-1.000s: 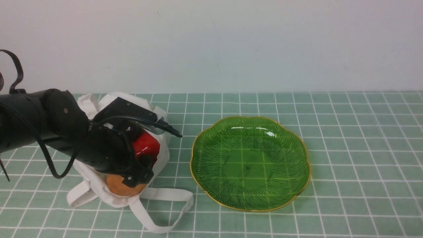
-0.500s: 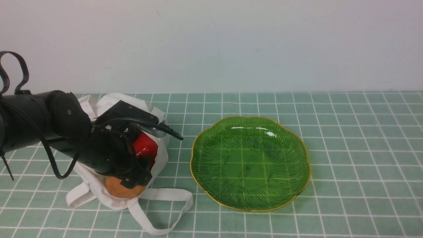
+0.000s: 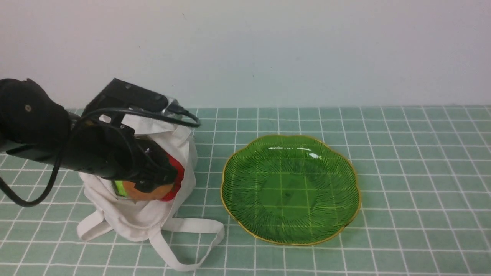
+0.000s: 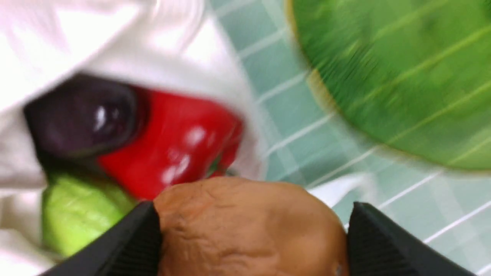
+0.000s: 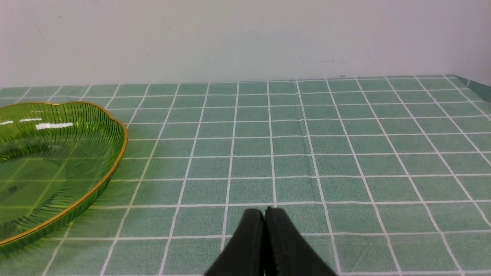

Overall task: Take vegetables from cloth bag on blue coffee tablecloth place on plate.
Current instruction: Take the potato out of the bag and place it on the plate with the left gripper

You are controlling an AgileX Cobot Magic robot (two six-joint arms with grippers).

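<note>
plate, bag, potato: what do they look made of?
The plate looks like translucent green glass, or maybe clear plastic: glossy highlights, the tablecloth grid shows through, gold rim. The bag is soft off-white cloth, matte and creased. The potato seems moulded plastic or rubber: brown, veined skin with a dull sheen.

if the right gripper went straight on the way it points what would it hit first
Way looks free: the right gripper passes over tablecloth, beside the plate; probably the back wall first.
</note>
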